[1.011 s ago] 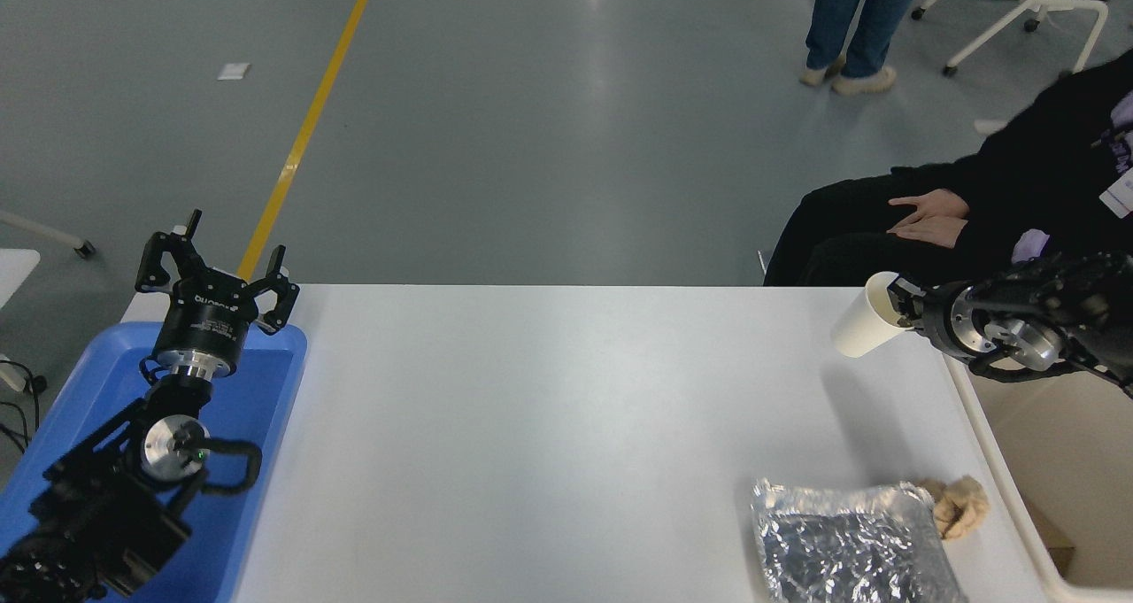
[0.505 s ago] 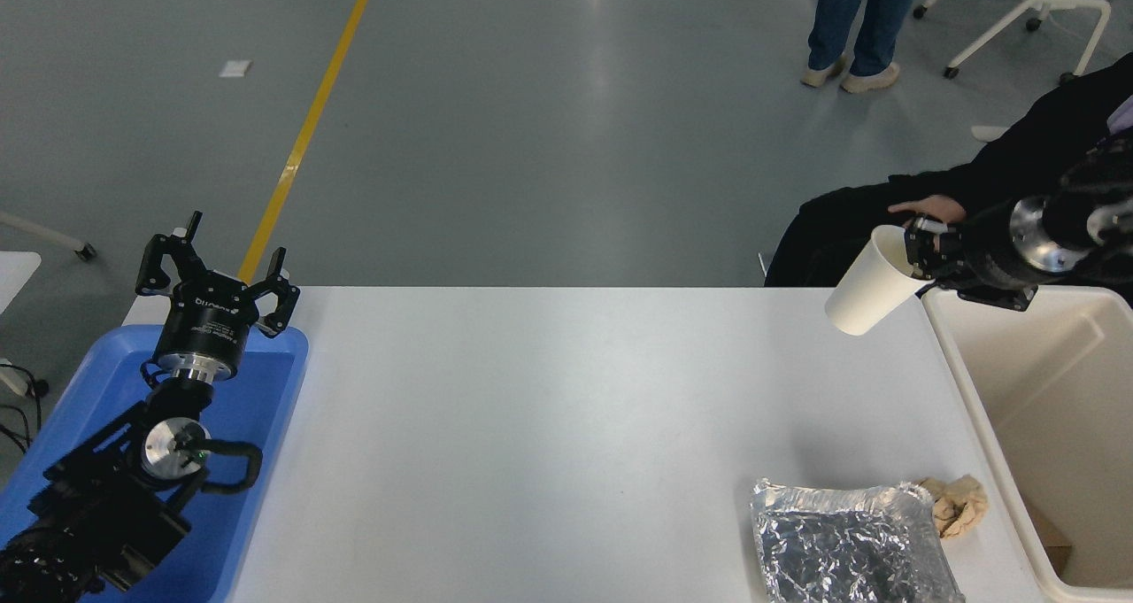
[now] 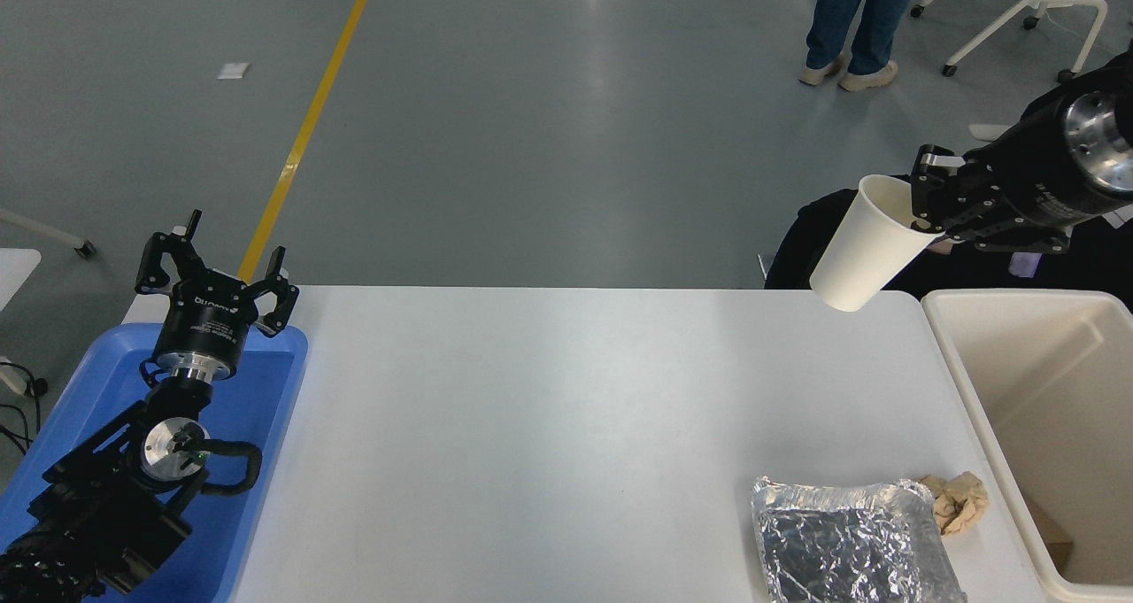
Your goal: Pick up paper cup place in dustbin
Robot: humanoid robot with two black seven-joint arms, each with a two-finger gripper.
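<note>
The white paper cup (image 3: 859,247) hangs tilted in the air above the table's far right edge, its rim up and to the right. My right gripper (image 3: 922,206) is shut on that rim, coming in from the right edge. The cup sits just left of the dustbin (image 3: 965,382), a large cream-white tub at the right side of the table. My left gripper (image 3: 217,262) is open and parked over the blue tray at the lower left.
A crinkled silver foil bag (image 3: 850,545) lies near the front right, with a crumpled brown paper wad (image 3: 956,499) beside it. A blue tray (image 3: 257,382) sits at the left. A seated person in black is behind the dustbin; another person stands farther back.
My right arm has lifted the cup higher and swung upward, uncovering the dustbin's opening. The left arm has not moved.
</note>
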